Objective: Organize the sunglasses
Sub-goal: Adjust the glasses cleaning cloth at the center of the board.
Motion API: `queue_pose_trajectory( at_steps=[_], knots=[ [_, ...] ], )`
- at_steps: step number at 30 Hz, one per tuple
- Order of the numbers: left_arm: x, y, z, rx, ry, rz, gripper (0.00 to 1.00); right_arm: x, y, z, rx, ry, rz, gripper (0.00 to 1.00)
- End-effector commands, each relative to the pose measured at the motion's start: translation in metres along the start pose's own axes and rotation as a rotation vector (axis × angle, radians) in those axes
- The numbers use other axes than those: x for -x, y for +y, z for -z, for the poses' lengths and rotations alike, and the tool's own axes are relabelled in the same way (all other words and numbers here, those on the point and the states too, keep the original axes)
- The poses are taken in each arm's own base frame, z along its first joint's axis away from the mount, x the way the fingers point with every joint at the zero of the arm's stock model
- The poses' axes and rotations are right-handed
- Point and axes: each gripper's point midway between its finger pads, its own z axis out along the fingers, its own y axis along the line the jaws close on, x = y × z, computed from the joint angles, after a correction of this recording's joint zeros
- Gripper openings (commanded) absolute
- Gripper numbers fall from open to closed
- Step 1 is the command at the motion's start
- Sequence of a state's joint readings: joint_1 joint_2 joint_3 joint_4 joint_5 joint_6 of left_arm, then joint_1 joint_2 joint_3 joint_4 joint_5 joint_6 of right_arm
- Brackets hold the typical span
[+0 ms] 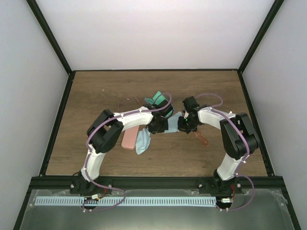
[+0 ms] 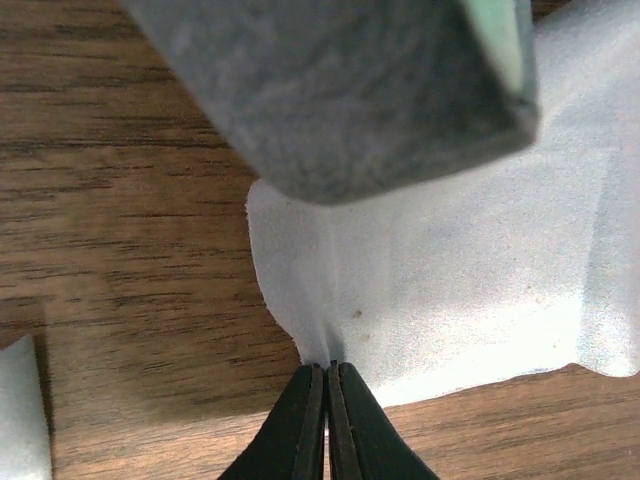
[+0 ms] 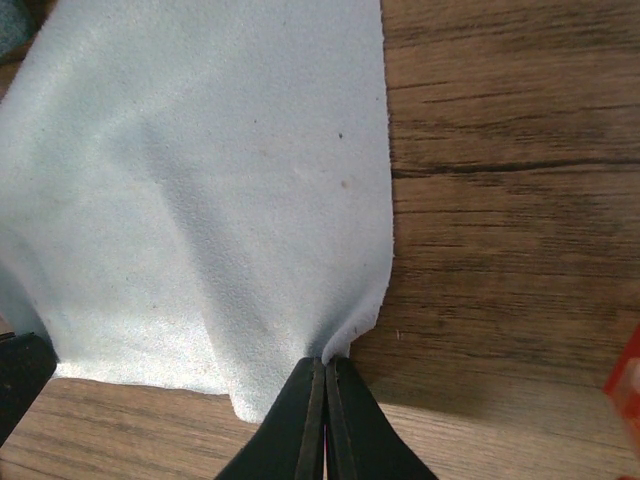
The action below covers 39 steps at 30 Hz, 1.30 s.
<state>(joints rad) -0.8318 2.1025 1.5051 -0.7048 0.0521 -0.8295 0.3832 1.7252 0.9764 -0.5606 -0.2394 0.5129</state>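
Observation:
Both grippers pinch the same light blue cloth [image 1: 172, 125] from opposite sides at the table's middle. My left gripper [image 1: 157, 125] is shut on the cloth's edge [image 2: 450, 270]. My right gripper [image 1: 184, 125] is shut on another edge of the cloth [image 3: 200, 200]. The orange-red sunglasses [image 1: 202, 138] lie on the wood just right of my right gripper; a corner of them shows at the right wrist view's edge [image 3: 626, 385]. Thin reddish wire lines [image 1: 128, 102], probably the reddish-pink sunglasses, lie behind my left arm, too faint to tell.
A grey-blue case [image 1: 158, 101] with a teal inside lies open behind the cloth and fills the top of the left wrist view [image 2: 340, 90]. A pink case [image 1: 129, 139] and a second light blue cloth [image 1: 142, 142] lie under my left forearm.

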Motion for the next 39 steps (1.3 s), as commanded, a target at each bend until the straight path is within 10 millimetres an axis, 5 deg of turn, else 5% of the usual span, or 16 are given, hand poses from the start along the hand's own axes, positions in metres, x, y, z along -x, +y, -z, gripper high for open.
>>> queue_pose_trajectory(
  at_steps=[1, 17, 27, 39],
  knots=[
    [-0.009, 0.013, -0.012, 0.058, 0.033, -0.01, 0.04, -0.009, -0.005, -0.002, -0.02, 0.02, 0.009, 0.01],
    [-0.001, 0.006, 0.027, 0.031, -0.022, -0.035, 0.04, -0.01, 0.0, 0.026, -0.006, -0.027, 0.022, 0.01],
    [0.042, -0.035, 0.075, -0.045, -0.112, -0.066, 0.04, 0.037, 0.042, 0.071, 0.06, -0.128, 0.063, 0.01],
    [0.106, -0.052, 0.132, -0.105, -0.236, -0.035, 0.04, 0.09, 0.084, 0.117, 0.11, -0.235, 0.115, 0.01]
  ],
)
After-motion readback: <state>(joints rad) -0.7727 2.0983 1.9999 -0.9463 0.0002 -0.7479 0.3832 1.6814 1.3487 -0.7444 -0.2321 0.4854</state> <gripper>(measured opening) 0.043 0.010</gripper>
